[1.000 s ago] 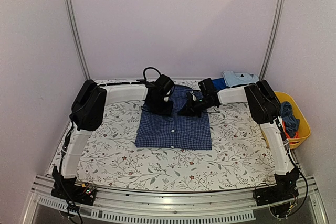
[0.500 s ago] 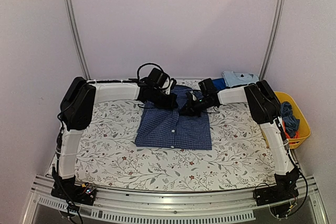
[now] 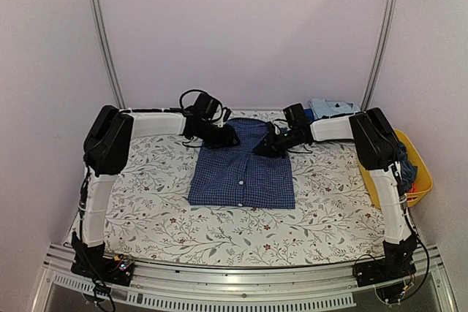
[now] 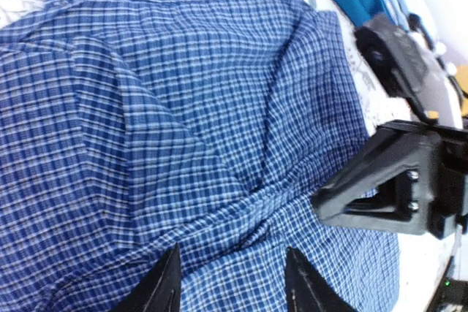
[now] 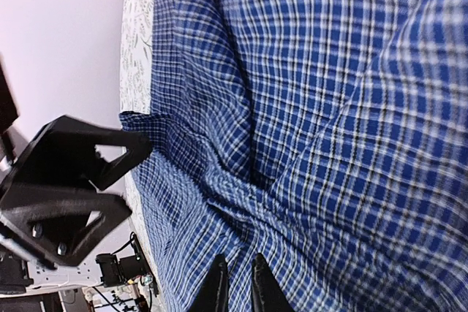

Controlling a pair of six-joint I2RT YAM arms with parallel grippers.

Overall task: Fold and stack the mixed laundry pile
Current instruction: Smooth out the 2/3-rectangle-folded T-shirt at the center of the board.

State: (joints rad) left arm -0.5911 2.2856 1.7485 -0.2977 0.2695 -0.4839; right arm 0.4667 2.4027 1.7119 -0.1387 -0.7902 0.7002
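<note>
The checked shirt (image 3: 243, 171) lay folded mid-worktop (image 3: 153, 210); both arms had drawn back toward its far edge, left fingers (image 4: 230, 283) parted and empty, right fingers (image 5: 238, 286) barely apart on a fabric ridge, suggesting release after a fold.

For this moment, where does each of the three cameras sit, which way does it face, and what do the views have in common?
Top camera: above and behind the arm bases, looking down at the table; both arms, the left claw and right claw show.
Left wrist: just above the checked shirt, facing across it; its own fingertips and the right claw show.
Right wrist: just above the same shirt, facing the opposite way; its own nearly closed fingertips and the left claw show.
Shared: the checked shirt in all three; each wrist view shows the other claw.
</note>
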